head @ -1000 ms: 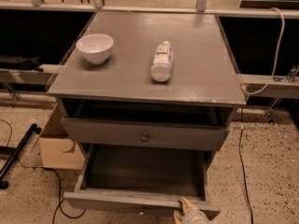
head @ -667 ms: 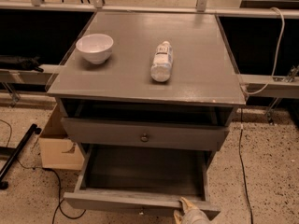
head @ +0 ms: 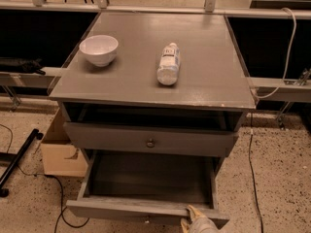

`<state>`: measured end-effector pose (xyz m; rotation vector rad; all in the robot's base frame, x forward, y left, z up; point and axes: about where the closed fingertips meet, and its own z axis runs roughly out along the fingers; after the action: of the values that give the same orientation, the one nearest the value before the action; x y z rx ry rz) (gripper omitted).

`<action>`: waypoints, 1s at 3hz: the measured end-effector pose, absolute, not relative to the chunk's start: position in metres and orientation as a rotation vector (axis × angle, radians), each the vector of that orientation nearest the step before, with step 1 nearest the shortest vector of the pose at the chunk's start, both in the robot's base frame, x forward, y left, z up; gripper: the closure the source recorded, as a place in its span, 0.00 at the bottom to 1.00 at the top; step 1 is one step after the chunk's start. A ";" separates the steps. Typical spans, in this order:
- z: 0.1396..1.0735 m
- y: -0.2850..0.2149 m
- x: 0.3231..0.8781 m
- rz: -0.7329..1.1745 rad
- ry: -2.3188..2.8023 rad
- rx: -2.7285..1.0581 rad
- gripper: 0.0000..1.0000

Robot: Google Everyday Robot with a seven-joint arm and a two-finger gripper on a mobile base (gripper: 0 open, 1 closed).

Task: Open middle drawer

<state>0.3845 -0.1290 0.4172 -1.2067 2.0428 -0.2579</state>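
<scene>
From my station I see the gripper [head: 193, 216] at the very bottom edge of the camera view, right of centre. Its pale tip touches the top edge of the middle drawer's [head: 146, 178] front panel. Most of the gripper is cut off by the frame, but it is apart, and I cannot tell whether it is moving or clamped on that edge.

The middle drawer stands pulled well out of the grey table [head: 204, 76]. Its plain grey inside is fully exposed, and its low front is the part nearest the camera. Above it sits the upper drawer [head: 107, 136], which has a small round metal knob [head: 150, 142] at mid-front. That drawer's front stands only slightly forward of the table's frame, with a dark gap between it and the tabletop. Whatever lies below the middle drawer is out of my sight.

On the tabletop a white bowl [head: 98, 49] stands upright towards the left. A clear plastic bottle [head: 168, 63] with a white label lies on its side near the centre, its length running front to back. The two are well apart.

On the speckled floor [head: 282, 178], a cardboard box [head: 60, 154] sits just beside the table's left side. A black cable [head: 250, 149] trails down the floor at the right. A white cable [head: 290, 42] hangs against the dark background at the upper right.
</scene>
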 end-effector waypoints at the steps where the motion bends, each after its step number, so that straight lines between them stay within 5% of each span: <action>1: 0.417 -0.129 0.384 -0.258 2.043 -1.207 0.38; 3: 0.417 -0.129 0.384 -0.258 2.043 -1.207 0.00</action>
<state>0.3845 -0.1290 0.4171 -1.2067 2.0428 -0.2578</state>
